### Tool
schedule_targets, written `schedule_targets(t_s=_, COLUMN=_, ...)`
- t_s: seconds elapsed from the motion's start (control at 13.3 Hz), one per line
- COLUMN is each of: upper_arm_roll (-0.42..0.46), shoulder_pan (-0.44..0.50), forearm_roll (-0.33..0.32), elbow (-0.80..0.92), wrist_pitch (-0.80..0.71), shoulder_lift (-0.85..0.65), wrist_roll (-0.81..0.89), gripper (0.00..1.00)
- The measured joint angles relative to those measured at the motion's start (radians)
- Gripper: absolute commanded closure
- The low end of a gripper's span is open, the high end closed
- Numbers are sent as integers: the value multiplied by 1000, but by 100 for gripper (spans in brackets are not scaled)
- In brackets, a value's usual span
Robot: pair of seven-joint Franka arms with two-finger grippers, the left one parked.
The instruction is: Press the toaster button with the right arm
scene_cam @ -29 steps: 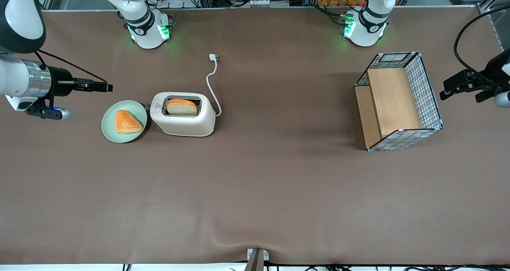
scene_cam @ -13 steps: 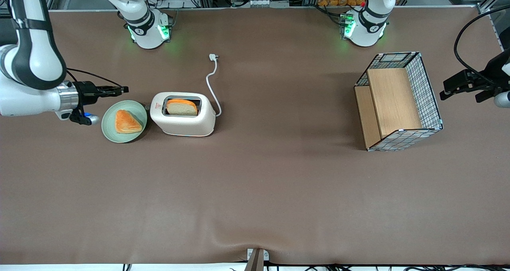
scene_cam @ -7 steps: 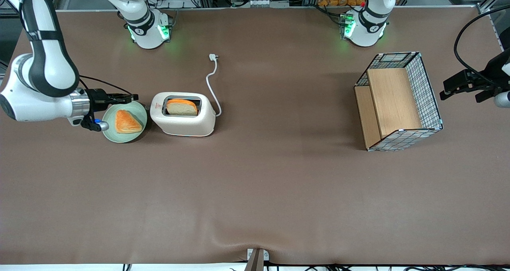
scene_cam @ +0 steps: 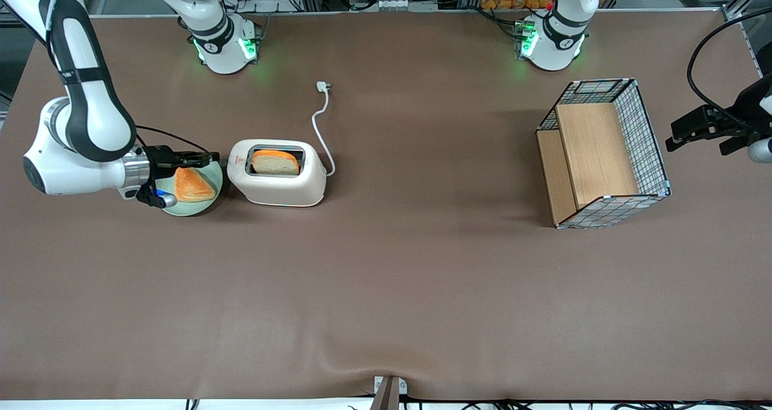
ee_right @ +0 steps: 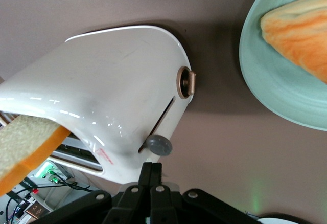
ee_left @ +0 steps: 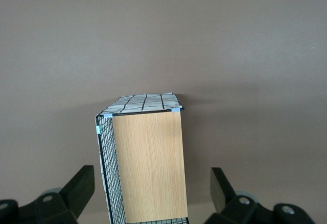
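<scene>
The cream-white toaster (scene_cam: 277, 173) stands on the brown table with a slice of bread (scene_cam: 275, 162) in its top slot. On its narrow end sits the grey toaster button (ee_right: 159, 144) at the top of a slot. My right arm (scene_cam: 84, 138) reaches in low from the working arm's end of the table. Its gripper (scene_cam: 212, 155) is shut with nothing held, hanging over the green plate's edge, close to that narrow end. In the right wrist view the gripper (ee_right: 151, 166) has its tips just short of the button, with a small gap between them.
A green plate (scene_cam: 167, 204) with a piece of toast (scene_cam: 193, 185) lies beside the toaster, under my gripper. A round knob (ee_right: 186, 82) sits on the same end as the button. The white cord (scene_cam: 321, 126) trails away from the toaster. A wire-and-wood basket (scene_cam: 603, 154) stands toward the parked arm's end.
My right arm has swung in and come down toward the toaster. The shut gripper has moved from outside the plate to over it, near the toaster's narrow end.
</scene>
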Motion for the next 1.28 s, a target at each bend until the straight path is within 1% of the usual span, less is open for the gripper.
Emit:
schedule_targets(t_s=0.83, upper_arm_roll=0, shoulder_pan=4, forearm_roll=1, elbow=0, wrist_pitch=53, shoulder_lift=65, wrist_roll=-17, gripper=96)
schedule_targets(t_s=1.28, upper_arm_roll=-1, shoulder_pan=14, forearm_roll=1, elbow=0, wrist_pitch=107, shoulder_lift=112, wrist_roll=-18, gripper=96)
